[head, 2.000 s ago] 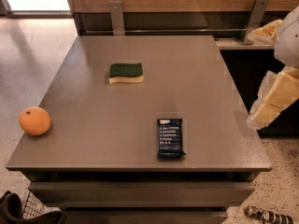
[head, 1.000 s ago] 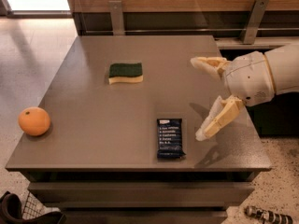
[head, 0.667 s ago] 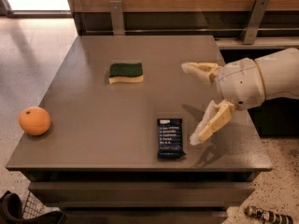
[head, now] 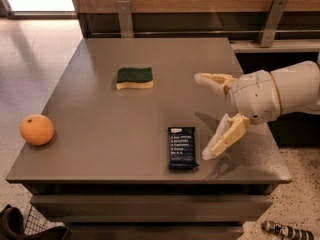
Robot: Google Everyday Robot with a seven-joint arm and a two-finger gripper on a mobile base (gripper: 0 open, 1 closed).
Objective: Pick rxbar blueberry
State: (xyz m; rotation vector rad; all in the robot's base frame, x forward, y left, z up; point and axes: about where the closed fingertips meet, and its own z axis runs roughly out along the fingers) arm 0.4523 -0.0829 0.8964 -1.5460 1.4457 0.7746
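Two cream, wedge-shaped fingers of the gripper are spread wide and grasp nothing. The gripper reaches in from the right over the table, just right of the bar. Its lower fingertip sits close by the bar's right edge; whether it touches, I cannot tell. The bar, a flat navy rectangle with lines of white text, lies near the table's front edge. The arm is smooth, rounded white casing. The table is flat, matte grey-brown. A sponge, green over yellow, lies farther back, and a round orange sits near the left edge.
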